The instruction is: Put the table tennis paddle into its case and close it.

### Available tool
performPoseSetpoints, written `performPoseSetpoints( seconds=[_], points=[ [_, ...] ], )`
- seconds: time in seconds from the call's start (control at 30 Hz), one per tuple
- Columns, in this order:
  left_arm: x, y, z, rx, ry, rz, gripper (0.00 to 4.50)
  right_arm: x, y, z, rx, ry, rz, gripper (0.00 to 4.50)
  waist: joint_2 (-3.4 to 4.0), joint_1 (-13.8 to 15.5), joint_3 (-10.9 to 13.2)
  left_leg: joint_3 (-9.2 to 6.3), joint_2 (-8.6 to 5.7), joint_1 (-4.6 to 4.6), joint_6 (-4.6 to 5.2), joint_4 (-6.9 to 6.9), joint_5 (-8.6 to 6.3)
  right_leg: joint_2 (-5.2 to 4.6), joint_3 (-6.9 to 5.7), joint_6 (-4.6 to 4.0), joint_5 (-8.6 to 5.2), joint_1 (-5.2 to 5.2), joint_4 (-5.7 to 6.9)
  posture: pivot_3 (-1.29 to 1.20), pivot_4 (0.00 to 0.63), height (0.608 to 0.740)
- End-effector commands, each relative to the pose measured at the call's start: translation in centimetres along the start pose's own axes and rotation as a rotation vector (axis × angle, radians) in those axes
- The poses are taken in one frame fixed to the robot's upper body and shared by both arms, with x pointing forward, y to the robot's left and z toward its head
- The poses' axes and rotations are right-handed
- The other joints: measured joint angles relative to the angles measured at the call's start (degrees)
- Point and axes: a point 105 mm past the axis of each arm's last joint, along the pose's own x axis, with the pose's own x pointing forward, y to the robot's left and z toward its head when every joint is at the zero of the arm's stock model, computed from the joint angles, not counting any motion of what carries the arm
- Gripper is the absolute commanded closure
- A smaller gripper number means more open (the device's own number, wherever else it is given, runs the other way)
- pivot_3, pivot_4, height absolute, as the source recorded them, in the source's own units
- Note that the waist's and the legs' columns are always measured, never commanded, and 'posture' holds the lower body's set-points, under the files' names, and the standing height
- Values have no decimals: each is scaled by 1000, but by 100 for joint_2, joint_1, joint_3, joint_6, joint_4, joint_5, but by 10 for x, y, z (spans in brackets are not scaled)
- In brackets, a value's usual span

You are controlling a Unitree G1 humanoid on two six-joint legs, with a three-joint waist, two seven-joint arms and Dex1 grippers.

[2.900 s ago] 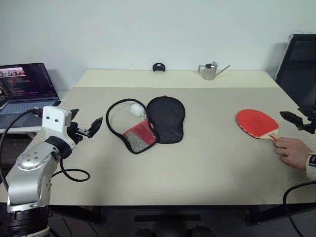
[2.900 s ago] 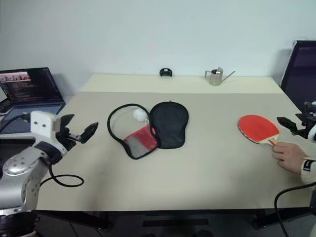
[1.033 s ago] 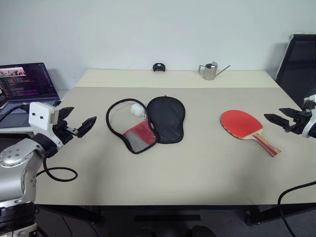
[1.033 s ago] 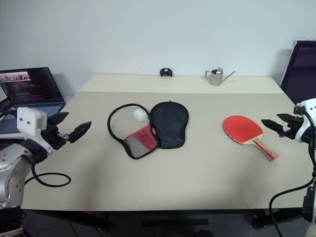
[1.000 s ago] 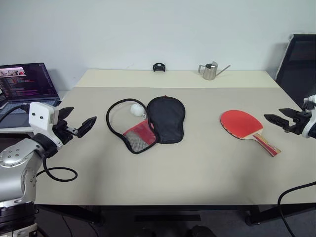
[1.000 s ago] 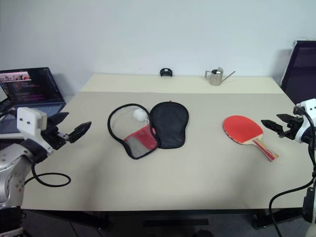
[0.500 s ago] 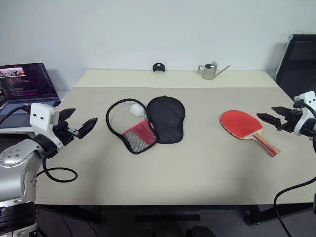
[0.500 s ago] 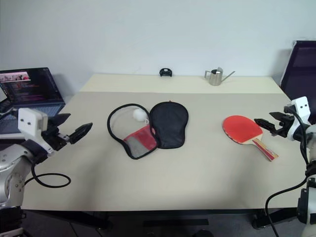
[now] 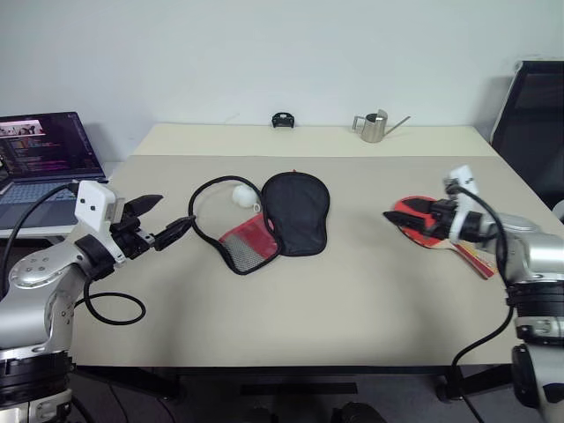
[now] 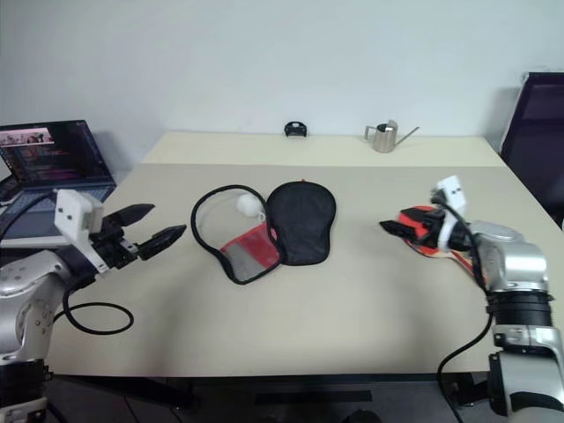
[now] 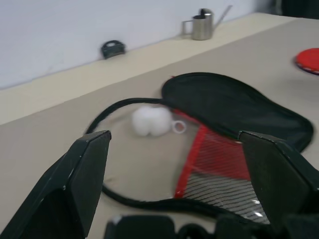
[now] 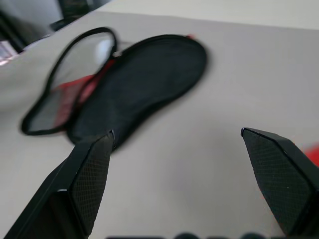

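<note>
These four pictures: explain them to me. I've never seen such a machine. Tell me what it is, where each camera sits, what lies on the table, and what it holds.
It is a two-armed humanoid robot. The two wide pictures come from a pair of cameras on its head, looking down over a beige table. The two close pictures come from cameras on its wrists, each looking out between that arm's two black fingers.

On the table lie an opened black case with a white ball inside its rim, and a red table tennis paddle. At the far edge stand a small metal watering can and a small black object. A laptop sits off to the robot's left.

The left gripper and right gripper are both open and hold nothing.
</note>
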Motion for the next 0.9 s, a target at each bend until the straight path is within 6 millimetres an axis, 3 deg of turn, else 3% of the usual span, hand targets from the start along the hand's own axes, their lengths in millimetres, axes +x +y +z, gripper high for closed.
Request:
performPoseSetpoints(
  seconds=[0.03,0.23,0.47,0.63,0.9],
  points=[
    [0,-1,9,-8,-16,-56,0,17,21,16,-27,-34,68,13,0,0,0,0,0,0,0,0,0,0,0,0,0,0,0,0,150,740],
    [4,-10,8,-95,-7,-197,0,62,36,15,-10,-8,76,13,0,-11,0,-1,0,0,0,0,0,2,-3,0,0,-3,3,0,150,740],
    [12,-3,18,-127,-40,-232,0,109,27,9,-10,22,-76,13,-1,-23,0,0,-2,-10,-1,1,1,2,-2,0,0,-19,8,0,150,740],
    [14,-3,19,-120,-44,-240,0,129,15,-6,-4,47,-193,13,-1,-28,0,4,-3,-36,-3,1,2,2,2,0,0,-47,5,0,150,740],
    [15,-6,20,-99,-34,-255,0,145,19,-26,65,92,-222,13,-1,-45,0,15,0,-63,-26,-4,15,2,11,-1,1,-84,10,0,150,740]
  ],
)
